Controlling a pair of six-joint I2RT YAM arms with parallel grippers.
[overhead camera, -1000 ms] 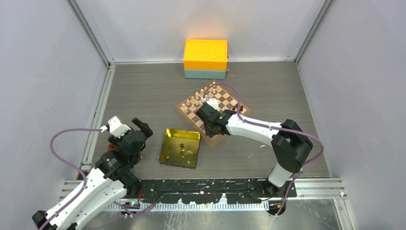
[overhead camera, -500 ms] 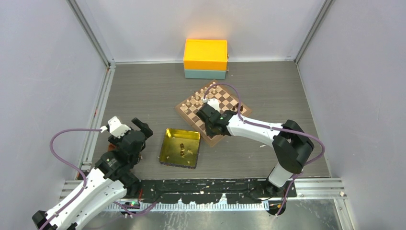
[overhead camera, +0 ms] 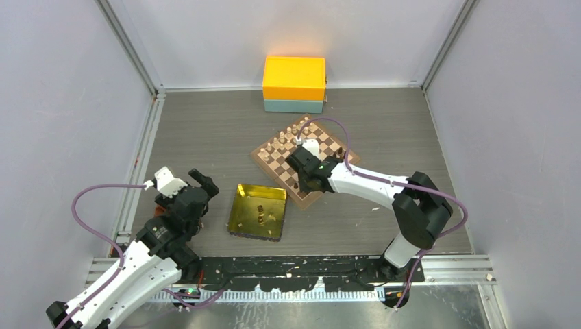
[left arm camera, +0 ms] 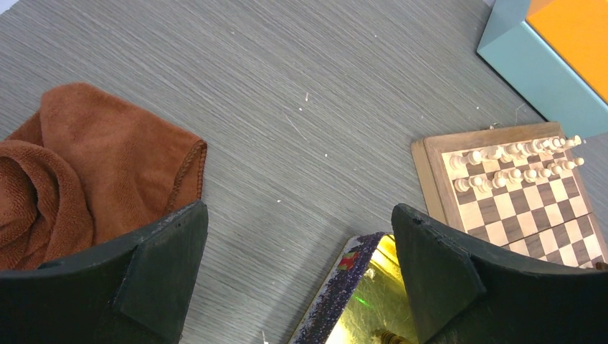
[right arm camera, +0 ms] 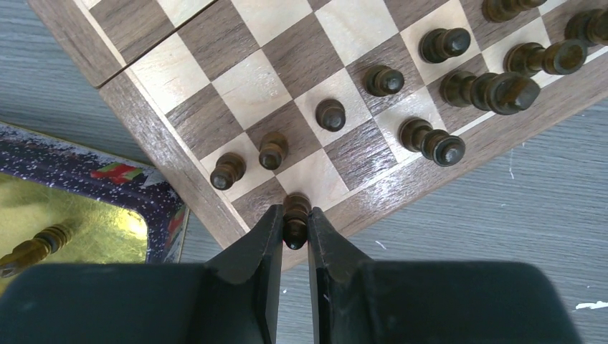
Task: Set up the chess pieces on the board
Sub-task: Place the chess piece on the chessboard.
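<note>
You will find no legible text, label, brand or number in any view. The gold tray (right arm camera: 86, 179) rim shows printed colour only, too blurred to read.

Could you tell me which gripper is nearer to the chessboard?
Right: the right gripper is over a corner of the chessboard, shut on a dark piece; the left gripper hangs open beyond the gold tray.

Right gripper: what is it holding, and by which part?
A dark-brown chess piece, pinched across its sides between the right gripper's fingertips, at the board's near corner.
</note>
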